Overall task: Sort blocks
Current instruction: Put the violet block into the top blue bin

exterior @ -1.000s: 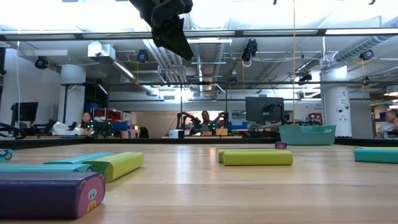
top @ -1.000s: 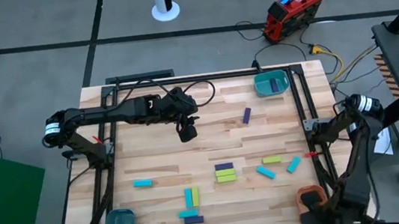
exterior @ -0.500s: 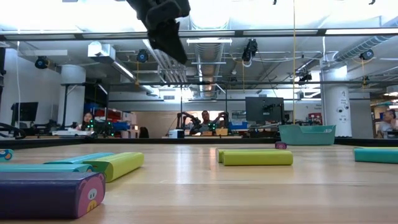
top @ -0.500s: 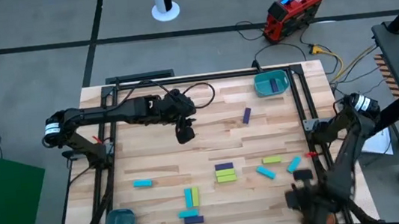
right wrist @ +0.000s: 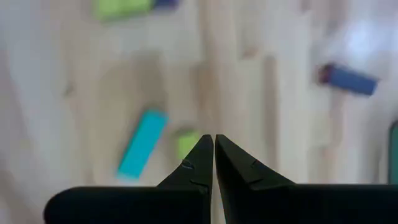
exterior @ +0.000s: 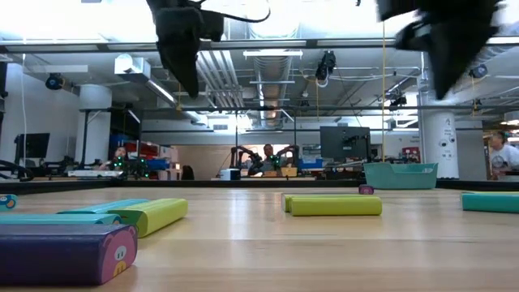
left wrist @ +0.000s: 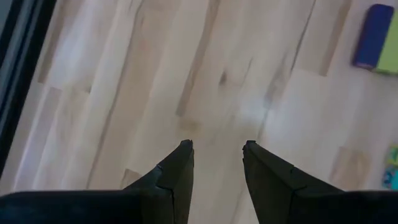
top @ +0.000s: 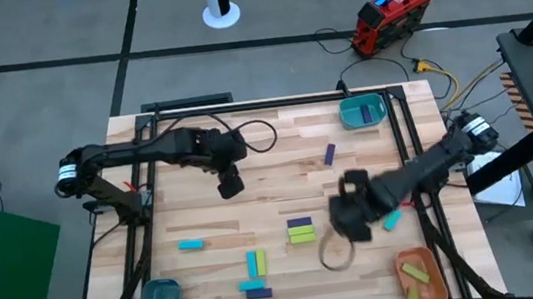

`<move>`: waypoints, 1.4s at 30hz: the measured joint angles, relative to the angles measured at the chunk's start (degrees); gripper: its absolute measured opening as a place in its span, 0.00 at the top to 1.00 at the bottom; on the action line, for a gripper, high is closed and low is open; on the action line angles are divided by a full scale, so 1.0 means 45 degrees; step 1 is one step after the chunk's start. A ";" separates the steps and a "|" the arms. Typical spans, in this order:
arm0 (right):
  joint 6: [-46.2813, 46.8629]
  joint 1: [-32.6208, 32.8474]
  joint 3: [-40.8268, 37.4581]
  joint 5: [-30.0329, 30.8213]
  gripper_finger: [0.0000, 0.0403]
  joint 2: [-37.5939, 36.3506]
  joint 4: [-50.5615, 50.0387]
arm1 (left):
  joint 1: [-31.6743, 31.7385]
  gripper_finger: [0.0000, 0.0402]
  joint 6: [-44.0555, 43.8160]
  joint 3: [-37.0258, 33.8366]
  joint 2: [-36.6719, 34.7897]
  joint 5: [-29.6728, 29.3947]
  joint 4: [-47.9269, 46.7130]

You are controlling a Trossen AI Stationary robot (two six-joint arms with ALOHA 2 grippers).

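Right gripper (top: pixel 340 224) — fingers pressed together, empty — hovers beside the purple-and-green block pair (top: pixel 301 230); left gripper (top: pixel 229 185), fingers narrowly parted, hangs well beyond it.

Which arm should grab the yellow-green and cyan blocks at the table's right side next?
Right: its tool, shut and empty, hovers beside them. The left tool hangs open farther off.

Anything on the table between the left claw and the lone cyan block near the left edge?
No. In the high view, only bare wood lies between the left claw and the cyan block.
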 joint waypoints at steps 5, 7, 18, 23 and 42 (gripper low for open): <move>-0.0596 -0.2292 -0.0006 0.0091 0.98 -0.0183 0.1262 | -0.0005 0.71 -0.0037 0.0899 -0.0013 0.0109 -0.0791; -0.0293 -0.3242 -0.0006 -0.0007 0.98 -0.0278 0.1543 | -0.0005 0.71 -0.0012 0.1280 -0.0036 0.0302 -0.1084; 0.3917 -0.8429 0.0043 -0.1117 0.98 -0.0449 0.1662 | 0.0015 0.75 -0.0333 0.2131 -0.0701 -0.0251 -0.1118; 0.5888 -0.9810 -0.0001 -0.1141 0.95 -0.0131 0.1658 | 0.0024 0.77 -0.0942 0.2167 -0.0978 -0.0791 -0.1087; 0.5309 -1.0983 -0.1312 -0.2350 0.43 0.1433 0.3506 | 0.0044 0.77 -0.1571 0.2167 -0.1111 -0.2924 -0.0996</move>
